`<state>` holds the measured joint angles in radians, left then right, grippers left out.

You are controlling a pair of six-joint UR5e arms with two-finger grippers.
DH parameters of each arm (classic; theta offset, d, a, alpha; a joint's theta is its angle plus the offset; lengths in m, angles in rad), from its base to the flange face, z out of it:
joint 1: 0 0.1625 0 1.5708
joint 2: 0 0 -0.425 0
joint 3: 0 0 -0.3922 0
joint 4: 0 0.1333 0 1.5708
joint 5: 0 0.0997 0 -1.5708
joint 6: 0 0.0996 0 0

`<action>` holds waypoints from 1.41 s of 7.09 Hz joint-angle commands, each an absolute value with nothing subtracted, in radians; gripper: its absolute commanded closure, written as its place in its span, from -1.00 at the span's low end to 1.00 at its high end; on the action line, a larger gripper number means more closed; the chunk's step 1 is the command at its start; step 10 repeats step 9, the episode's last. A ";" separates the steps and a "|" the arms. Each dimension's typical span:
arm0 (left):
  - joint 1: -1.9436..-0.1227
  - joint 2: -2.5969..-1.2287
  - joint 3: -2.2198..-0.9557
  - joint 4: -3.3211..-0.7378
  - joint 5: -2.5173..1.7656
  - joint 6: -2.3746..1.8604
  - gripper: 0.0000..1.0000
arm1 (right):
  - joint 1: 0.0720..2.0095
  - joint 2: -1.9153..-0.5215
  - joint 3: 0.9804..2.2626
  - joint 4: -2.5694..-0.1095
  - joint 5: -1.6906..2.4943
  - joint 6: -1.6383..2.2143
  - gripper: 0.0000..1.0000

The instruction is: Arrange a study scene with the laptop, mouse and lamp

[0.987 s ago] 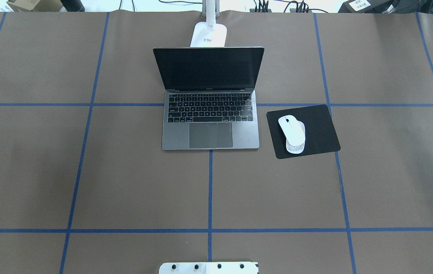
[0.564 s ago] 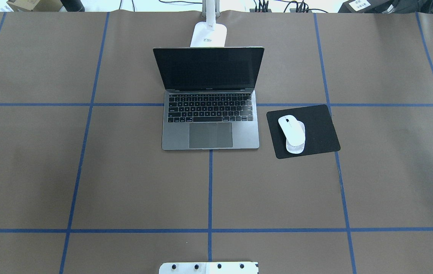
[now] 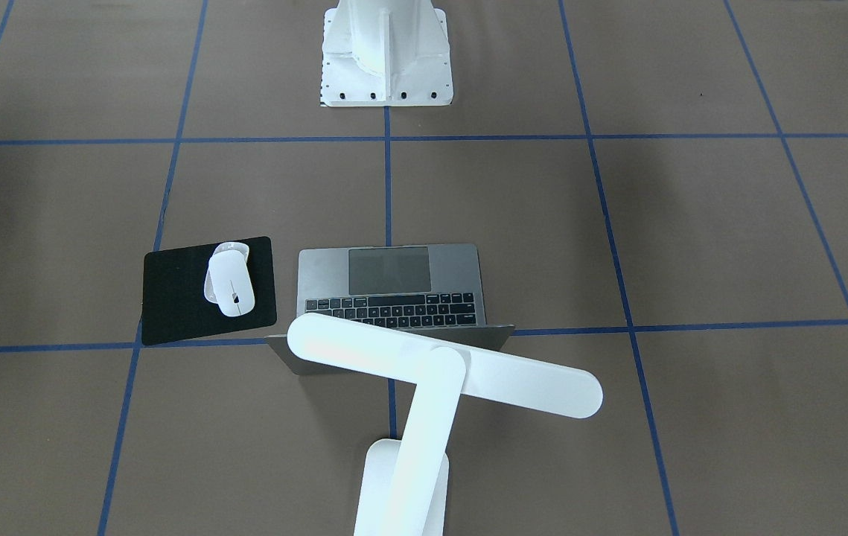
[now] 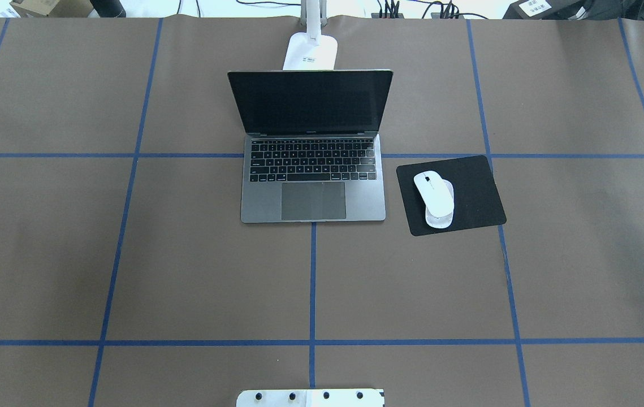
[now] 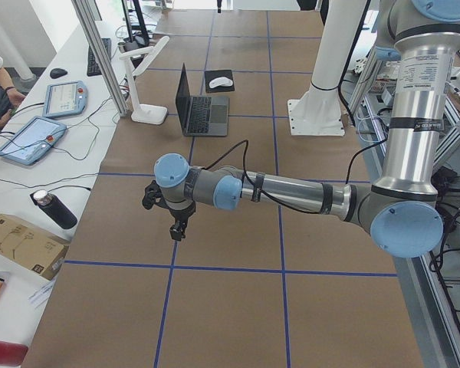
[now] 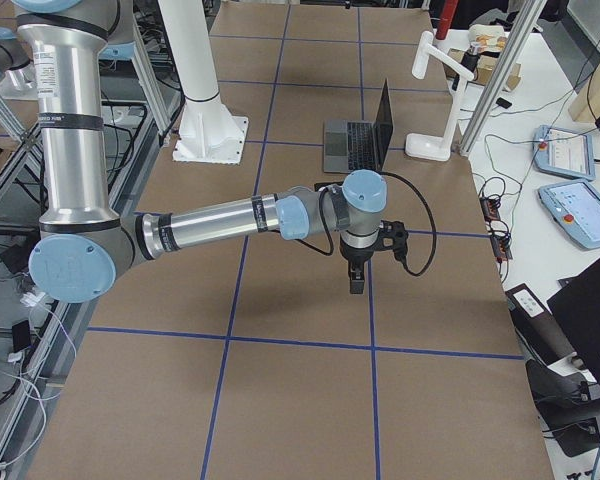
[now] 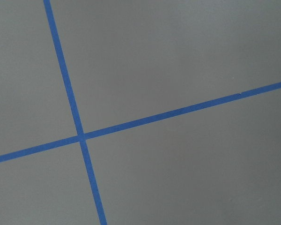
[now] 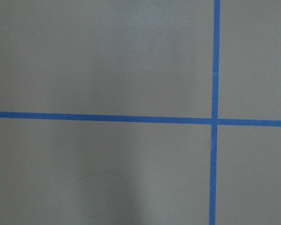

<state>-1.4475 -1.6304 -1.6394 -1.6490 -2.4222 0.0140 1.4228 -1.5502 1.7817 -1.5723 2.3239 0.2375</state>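
The laptop [image 4: 311,146] stands open in the upper centre of the overhead view, dark screen upright and keyboard facing the bottom edge. The lamp [image 4: 310,52] has its flat base just behind the lid at the top of the frame. In the front-facing view its long head [image 3: 444,365] stretches over the laptop's lid edge. The mouse [image 4: 435,198] lies on a black mat [image 4: 477,192] just right of the laptop, apart from it. Neither gripper shows in the overhead view. In the left side view the left gripper [image 5: 176,231] points down over bare brown table cover [image 5: 238,307] at middle left, well apart from the laptop near the top of the frame. In the right side view the right gripper [image 6: 356,282] points down at the centre, also well short of the laptop above it. Nothing is seen in either gripper, and whether the fingers are spread or closed cannot be told. Both wrist views show only brown cover crossed by blue tape lines [image 7: 79,136].
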 commanded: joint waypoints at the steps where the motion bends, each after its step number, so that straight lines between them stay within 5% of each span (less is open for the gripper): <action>1: -1.448 -1.626 -1.640 -1.649 -2.422 0.014 -0.99 | 1.424 -1.565 1.793 -1.572 2.329 0.238 -0.98; 10: -1.447 -1.628 -1.657 -1.652 -2.421 -0.040 -0.99 | 1.420 -1.569 1.784 -1.572 2.319 0.235 -0.98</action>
